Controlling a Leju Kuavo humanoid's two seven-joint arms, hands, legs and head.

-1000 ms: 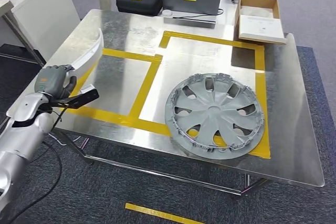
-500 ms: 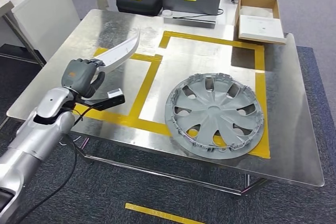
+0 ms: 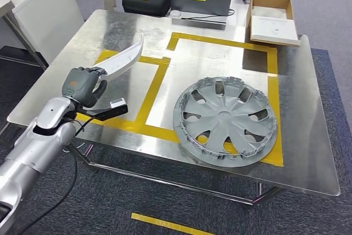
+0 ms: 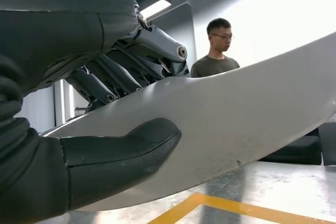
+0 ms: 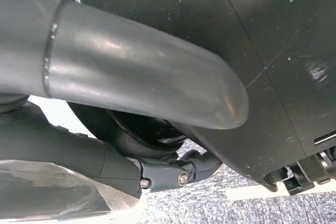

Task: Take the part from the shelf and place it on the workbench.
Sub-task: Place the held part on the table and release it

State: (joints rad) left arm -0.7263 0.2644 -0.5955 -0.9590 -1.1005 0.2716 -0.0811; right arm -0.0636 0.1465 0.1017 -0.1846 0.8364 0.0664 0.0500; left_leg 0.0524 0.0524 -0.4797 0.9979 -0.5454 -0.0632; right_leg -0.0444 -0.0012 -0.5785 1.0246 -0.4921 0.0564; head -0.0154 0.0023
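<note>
While the left hand (image 3: 83, 85) grips one end of the white curved part (image 3: 122, 59) at the left of the frame, above the workbench (image 3: 307, 136), its thumb (image 4: 118, 156) presses the part's underside. Farther right, a grey wheel cover (image 3: 224, 119) lies on yellow tape (image 3: 151, 94). Whether the right hand (image 5: 118, 77) is open, I cannot tell.

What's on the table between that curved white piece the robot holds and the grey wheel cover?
Head view: only bare steel tabletop crossed by yellow tape.

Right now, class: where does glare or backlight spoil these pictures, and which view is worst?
Head view: soft sheen on the metal workbench. Left wrist view, worst: a blown-out bright background behind the white part, the left hand dark.
</note>
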